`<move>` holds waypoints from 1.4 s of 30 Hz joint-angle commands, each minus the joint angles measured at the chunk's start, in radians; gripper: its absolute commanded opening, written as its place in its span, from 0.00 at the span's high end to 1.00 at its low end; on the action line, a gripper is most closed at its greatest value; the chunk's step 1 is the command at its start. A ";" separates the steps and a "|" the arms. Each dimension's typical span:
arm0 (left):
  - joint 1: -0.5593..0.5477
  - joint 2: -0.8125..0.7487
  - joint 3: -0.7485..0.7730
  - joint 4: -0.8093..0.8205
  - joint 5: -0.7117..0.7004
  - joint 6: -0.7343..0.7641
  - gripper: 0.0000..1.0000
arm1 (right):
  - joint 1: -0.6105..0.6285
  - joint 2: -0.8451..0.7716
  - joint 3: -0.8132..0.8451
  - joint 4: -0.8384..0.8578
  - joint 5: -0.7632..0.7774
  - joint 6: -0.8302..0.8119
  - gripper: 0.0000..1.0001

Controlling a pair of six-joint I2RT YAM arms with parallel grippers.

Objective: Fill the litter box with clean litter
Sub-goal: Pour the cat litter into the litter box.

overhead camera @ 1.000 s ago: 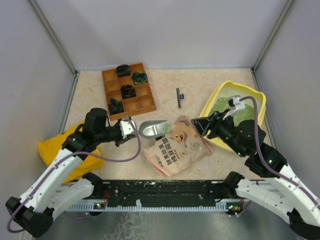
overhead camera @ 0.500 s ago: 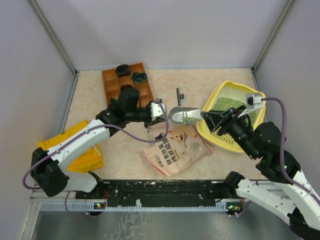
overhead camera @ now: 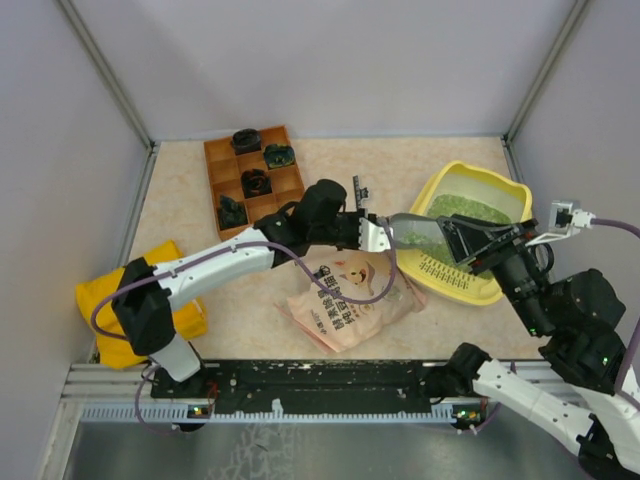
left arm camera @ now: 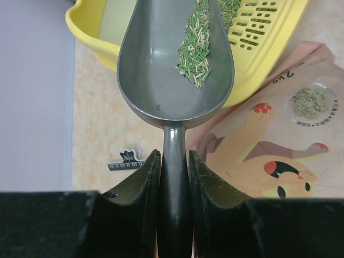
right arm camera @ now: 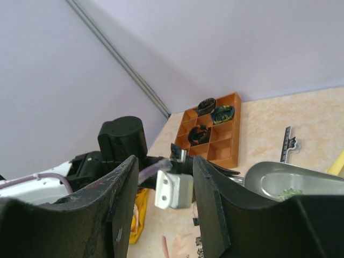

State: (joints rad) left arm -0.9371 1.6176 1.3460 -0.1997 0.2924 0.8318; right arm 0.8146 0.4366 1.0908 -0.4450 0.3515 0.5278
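Fingers (left arm camera: 141,185) of the left gripper (left arm camera: 173,161) are clamped tight on the handle of the grey scoop (left arm camera: 174,70), one on each side of the stem. In its bowl lies a thin streak of clean litter (left arm camera: 198,51), green granules gathered toward the front.

A second ago that scoop hung over the left edge of the pink pouch (overhead camera: 345,295), near the middle of the table (overhead camera: 200,190). Now the arm has swung out across the pouch, and the scoop's mouth sits over the near-left rim of the litter box (overhead camera: 497,184) in the table's far right corner. A bed of green granules (overhead camera: 468,208) already lies inside it.

The right gripper (right arm camera: 164,161) has lifted away from the box's near side. It hangs above it with fingers parted and nothing between them.

To my eye the carry is done and the load only needs tipping forward into the box. It is a small load, so more scoops look likely.
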 commanded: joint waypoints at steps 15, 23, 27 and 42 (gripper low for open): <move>-0.189 0.244 0.191 0.280 -0.510 0.736 1.00 | -0.005 -0.001 0.035 0.029 0.033 0.039 0.55; -0.247 0.293 0.133 0.427 -0.680 1.012 1.00 | -0.006 -0.001 0.030 0.026 0.037 0.045 0.55; -0.261 0.310 0.116 0.485 -0.747 1.126 1.00 | -0.006 0.000 0.028 0.025 0.033 0.049 0.54; -0.275 0.291 0.173 0.395 -0.777 0.927 1.00 | -0.006 0.002 0.015 0.020 0.020 0.061 0.54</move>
State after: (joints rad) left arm -1.2087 1.9358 1.4631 0.2153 -0.4698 1.8996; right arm 0.8146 0.4267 1.1011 -0.4568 0.3798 0.5804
